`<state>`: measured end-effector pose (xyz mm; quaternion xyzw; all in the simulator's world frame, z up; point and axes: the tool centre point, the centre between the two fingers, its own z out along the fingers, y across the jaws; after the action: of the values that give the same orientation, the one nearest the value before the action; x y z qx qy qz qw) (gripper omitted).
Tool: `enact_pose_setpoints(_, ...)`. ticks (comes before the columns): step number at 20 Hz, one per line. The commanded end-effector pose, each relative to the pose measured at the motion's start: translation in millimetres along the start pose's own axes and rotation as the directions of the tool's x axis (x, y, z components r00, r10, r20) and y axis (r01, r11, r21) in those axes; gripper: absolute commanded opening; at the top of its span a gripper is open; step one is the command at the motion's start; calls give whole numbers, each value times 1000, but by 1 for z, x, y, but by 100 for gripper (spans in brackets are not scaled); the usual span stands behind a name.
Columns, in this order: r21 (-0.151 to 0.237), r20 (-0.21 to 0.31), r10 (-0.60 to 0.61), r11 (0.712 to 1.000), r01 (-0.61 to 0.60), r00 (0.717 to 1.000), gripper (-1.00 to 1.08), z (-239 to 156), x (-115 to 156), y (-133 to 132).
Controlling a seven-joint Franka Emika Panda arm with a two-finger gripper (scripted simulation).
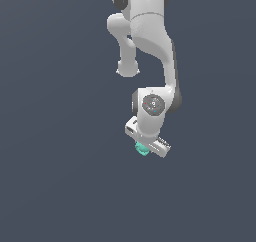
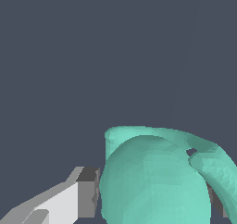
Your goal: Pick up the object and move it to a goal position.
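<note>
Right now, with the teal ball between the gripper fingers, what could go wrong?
1. The teal ball is rounded and lumpy, so the flat finger beside it may hold it poorly and it could slip.
2. In the exterior view only a small part of the ball shows under the gripper, so a slip there would be hard to notice.

My arm [image 1: 150,41] hangs down from the top of the exterior view, white and bent at the elbow, with the wrist [image 1: 151,106] turned so its round joint cap faces the camera. My gripper [image 1: 145,147] points downward, tilted toward the exterior view's left. In the wrist view my fingers [image 2: 85,193] sit pressed against the teal ball [image 2: 152,186], clamped on it.
</note>
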<state>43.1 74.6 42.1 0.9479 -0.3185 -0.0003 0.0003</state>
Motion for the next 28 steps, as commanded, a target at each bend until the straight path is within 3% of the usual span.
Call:
enact_pose_setpoints(1,1,0,-1,1000,1,1000,-100,-4,-6,-1)
enact_pose_setpoints(7,1,0,-1,1000,1,1000,-100,-20,-32,-6)
enact_pose_setpoints(21,1,0,-1,1000,1,1000,-100,-88,-142,-29)
enact_pose_setpoints(28,0,-1,-1,1000,1,1000,-100,-109,-176,-37)
